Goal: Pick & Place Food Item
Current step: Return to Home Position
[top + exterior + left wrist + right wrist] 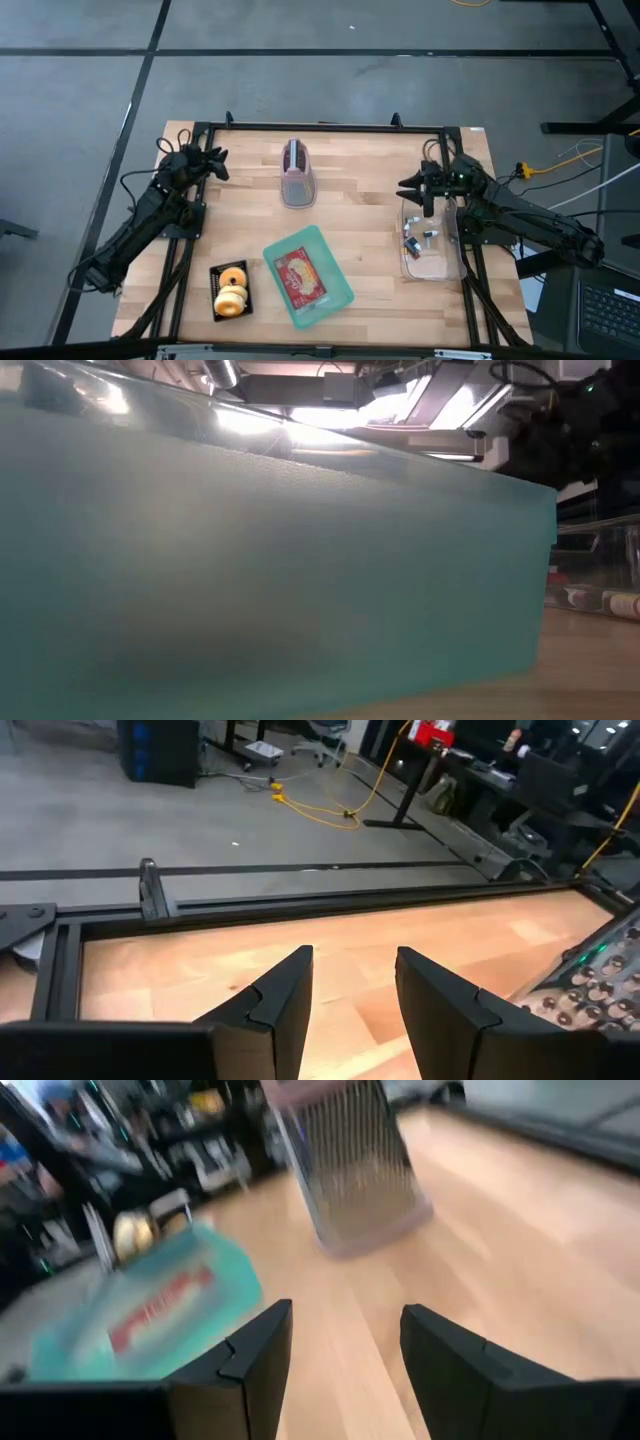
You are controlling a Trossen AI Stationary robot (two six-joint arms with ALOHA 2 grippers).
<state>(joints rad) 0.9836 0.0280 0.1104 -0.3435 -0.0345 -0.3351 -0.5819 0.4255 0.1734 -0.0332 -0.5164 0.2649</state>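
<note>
- Along the bench's right edge, food coloring bottles (413, 240) are lying inside the transparent bin (440, 266).
- I'm seeing the right gripper (410, 187) hovering over its far end, fingers parted.
- Left gripper (217, 162) is sitting at the far-left corner, parted too.

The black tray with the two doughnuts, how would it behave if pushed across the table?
The black tray looks thin and light, so it would likely slide easily on the smooth wooden table. The doughnuts appear uncovered, so a sharp shove might shift them.
</note>
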